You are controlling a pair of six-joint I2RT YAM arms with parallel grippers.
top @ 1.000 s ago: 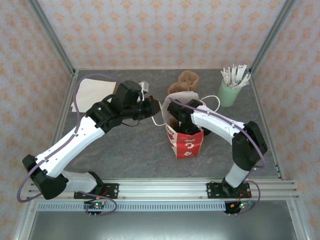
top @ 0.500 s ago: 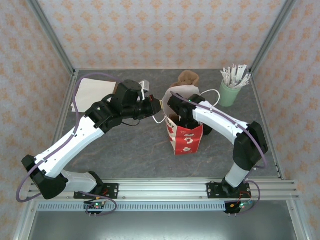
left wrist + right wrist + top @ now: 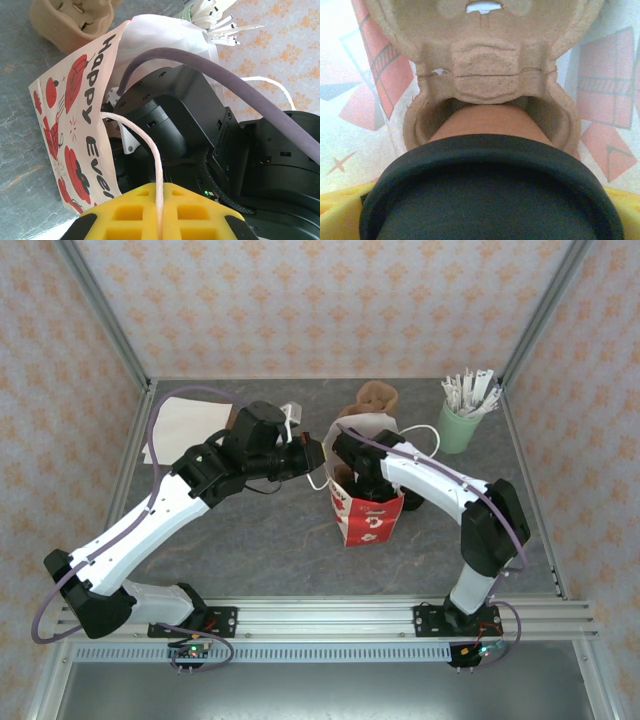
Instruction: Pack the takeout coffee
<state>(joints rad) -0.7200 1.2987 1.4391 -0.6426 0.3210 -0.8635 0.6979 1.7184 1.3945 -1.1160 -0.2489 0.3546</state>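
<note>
- We are viewing a red-and-white bag that is standing upright near the middle of the table, with its mouth facing up.
- The left gripper is pinching the bag's left handle, a thin pale cord, between fully closed yellow pads. The cord is running from the pads to the bag's rim.
- The right gripper is reaching down through the bag's mouth, and its black wrist is taking up much of the opening.
- In the right wrist view we are seeing its yellow fingers standing wide apart, one at each side of the cup's black lid. We cannot tell whether they are touching the lid.
- The cup is sitting inside the bag with its lid toward the wrist camera. Its brown lower part is resting in a round well of the tray.
- The tray, of brown moulded pulp, is lying deep in the bag, and the bag's printed paper is showing around it on the left and right.
- Spare trays of the same pulp are standing just beyond the bag, on its far side.
- A green cup holding paper-wrapped sticks is standing near the far right corner of the table.
- A white paper is lying flat at the far left, partly under the left arm.
</note>
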